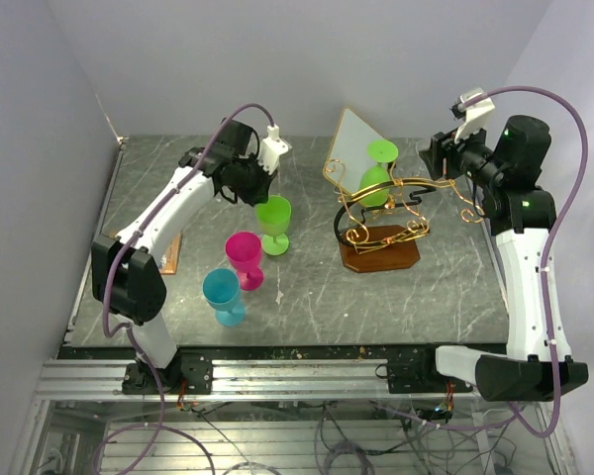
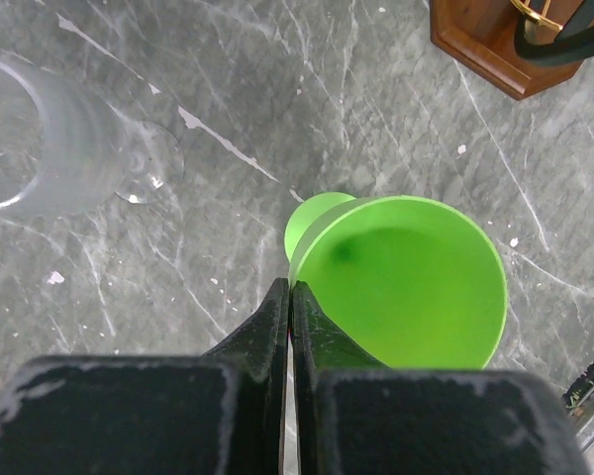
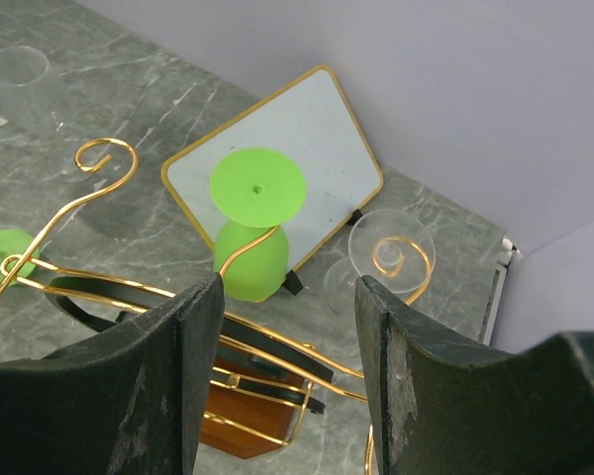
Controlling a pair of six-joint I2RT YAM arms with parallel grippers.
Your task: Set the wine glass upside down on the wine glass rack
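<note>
left hand (image 2: 290,292): pinched shut on upright green wine glass (image 2: 406,287) rim, ready to lift | right hand (image 3: 289,289): parted, empty, near wine glass rack (image 1: 381,213)

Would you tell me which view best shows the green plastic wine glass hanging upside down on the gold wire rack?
The right wrist view: the inverted green plastic wine glass is close, foot uppermost. Top external shows it small, far; left wrist misses it.

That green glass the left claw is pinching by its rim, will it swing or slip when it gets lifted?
Probably light: the green glass looks like opaque coloured plastic, so breakage seems unlikely. The left gripper grips only one spot of the rim, so the glass may hang tilted or pivot. Its smooth wall could slip a little.
</note>
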